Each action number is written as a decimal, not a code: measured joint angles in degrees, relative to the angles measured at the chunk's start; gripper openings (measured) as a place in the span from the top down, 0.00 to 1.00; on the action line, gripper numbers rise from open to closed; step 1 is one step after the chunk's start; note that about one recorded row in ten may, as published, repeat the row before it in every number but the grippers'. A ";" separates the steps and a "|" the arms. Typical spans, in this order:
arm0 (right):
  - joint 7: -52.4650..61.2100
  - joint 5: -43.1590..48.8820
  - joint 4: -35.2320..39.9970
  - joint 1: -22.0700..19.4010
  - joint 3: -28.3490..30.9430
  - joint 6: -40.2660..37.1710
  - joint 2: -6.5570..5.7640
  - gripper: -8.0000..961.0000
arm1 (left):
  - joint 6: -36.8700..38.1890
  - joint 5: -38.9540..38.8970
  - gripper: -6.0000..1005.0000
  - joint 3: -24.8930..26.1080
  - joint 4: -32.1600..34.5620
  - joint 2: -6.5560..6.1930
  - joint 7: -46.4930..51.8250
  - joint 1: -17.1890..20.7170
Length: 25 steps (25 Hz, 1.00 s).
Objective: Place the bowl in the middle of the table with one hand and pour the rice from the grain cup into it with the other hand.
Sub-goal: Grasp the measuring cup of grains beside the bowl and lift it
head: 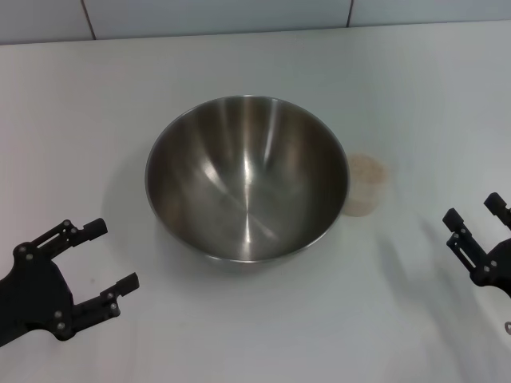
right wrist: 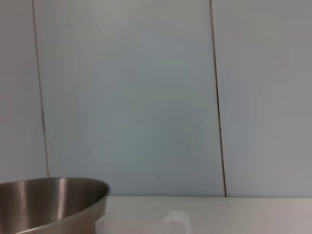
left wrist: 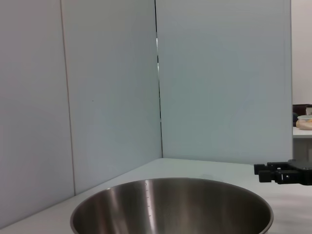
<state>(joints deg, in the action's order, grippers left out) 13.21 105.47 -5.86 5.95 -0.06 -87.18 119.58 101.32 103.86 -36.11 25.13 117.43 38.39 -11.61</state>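
Observation:
The steel bowl [head: 247, 177] stands upright and empty on the white table [head: 239, 335], near its middle. It also shows in the left wrist view [left wrist: 170, 207] and the right wrist view [right wrist: 51, 202]. The clear grain cup [head: 364, 184] stands just right of the bowl, touching or nearly touching its rim, with pale rice [head: 366, 170] inside. The cup's rim shows faintly in the right wrist view [right wrist: 141, 222]. My left gripper [head: 102, 255] is open at the front left, apart from the bowl. My right gripper [head: 473, 212] is open at the right edge, apart from the cup; it also shows in the left wrist view [left wrist: 285, 173].
A pale panelled wall [head: 239, 16] stands along the far edge of the table. A second table with a pale object [left wrist: 303, 122] on it shows far off in the left wrist view.

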 joint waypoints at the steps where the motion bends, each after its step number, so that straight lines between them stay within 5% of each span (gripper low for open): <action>1: 0.00 -0.01 0.03 0.02 0.02 0.06 -0.01 0.30 | 0.00 0.00 0.20 0.02 0.00 0.00 0.00 0.01; 9: -0.02 -0.01 0.19 0.61 0.09 0.59 -0.06 0.30 | 0.17 -0.07 0.20 0.27 0.00 0.06 0.00 0.02; 25: 0.40 -0.01 0.52 8.15 1.64 9.32 -0.22 0.30 | 0.28 -0.07 0.20 1.13 -0.42 0.44 -0.59 -0.01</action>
<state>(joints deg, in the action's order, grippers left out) 13.60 105.46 -5.34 14.09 1.58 -77.86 119.35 101.60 103.79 -34.98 24.72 117.86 37.80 -11.63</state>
